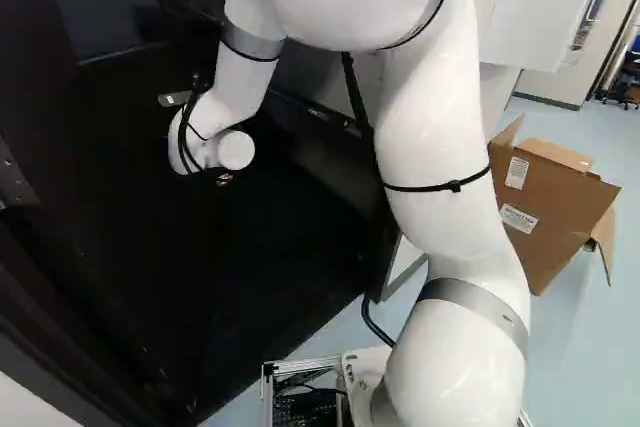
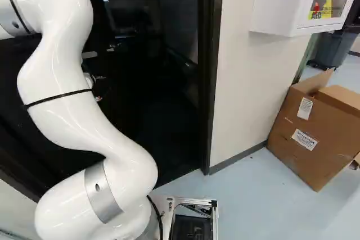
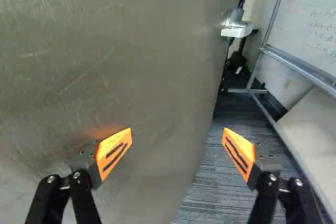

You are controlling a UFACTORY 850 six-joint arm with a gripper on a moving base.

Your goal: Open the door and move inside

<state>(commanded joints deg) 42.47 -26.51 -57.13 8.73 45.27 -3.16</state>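
Note:
The gripper is mostly hidden by the wrist against the dark doorway in the left base view. In the wrist view the gripper stands open with nothing between its fingers. One finger is over the face of the door; the other is past its edge, over the opening. The door stands ajar. A silver lever handle is on the door near that edge, ahead of the gripper and clear of both fingers. A silver bar shows beside the wrist in the left base view.
Beyond the door edge lie carpet and a framed whiteboard. The dark door frame meets a pale wall right of the arm. A cardboard box stands on the floor beneath a white wall cabinet.

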